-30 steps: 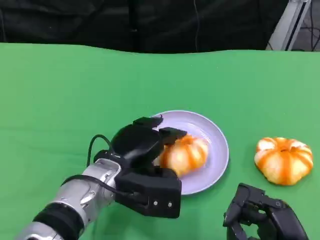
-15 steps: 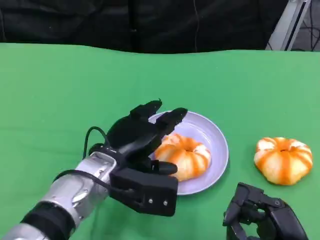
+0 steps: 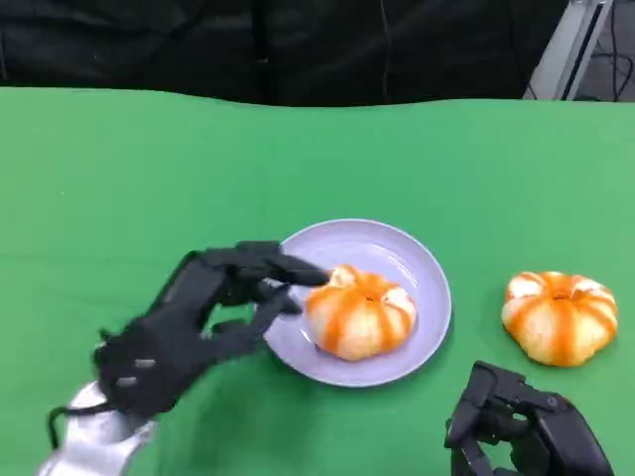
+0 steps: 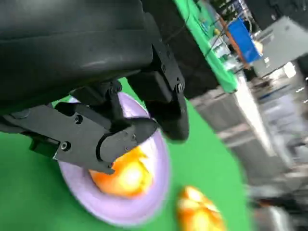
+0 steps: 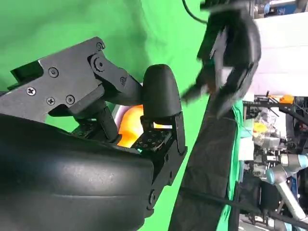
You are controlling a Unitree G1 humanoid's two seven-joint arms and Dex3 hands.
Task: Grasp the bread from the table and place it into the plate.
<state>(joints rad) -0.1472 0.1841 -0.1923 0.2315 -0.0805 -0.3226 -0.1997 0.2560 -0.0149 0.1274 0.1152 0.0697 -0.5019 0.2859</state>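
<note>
An orange-and-white glazed bread [image 3: 359, 311] lies in the lilac plate [image 3: 412, 260] at the table's middle; the left wrist view shows this bread [image 4: 126, 176] on the plate [image 4: 159, 163] too. My left hand [image 3: 189, 322] is just left of the plate, fingers spread and empty, fingertips near the bread without holding it. A second bread [image 3: 560, 316] sits on the green cloth to the right of the plate, also seen in the left wrist view as a blurred bread [image 4: 199, 211]. My right hand [image 3: 526, 433] rests low at the front right, fingers curled, holding nothing.
The green cloth [image 3: 149, 178] covers the whole table, with a dark backdrop behind its far edge. A metal stand leg [image 3: 564, 48] rises at the back right corner.
My left hand has let go of the bread, which now lies in the plate, and has drawn back to the left and toward me with fingers spread. The right hand has not moved.
</note>
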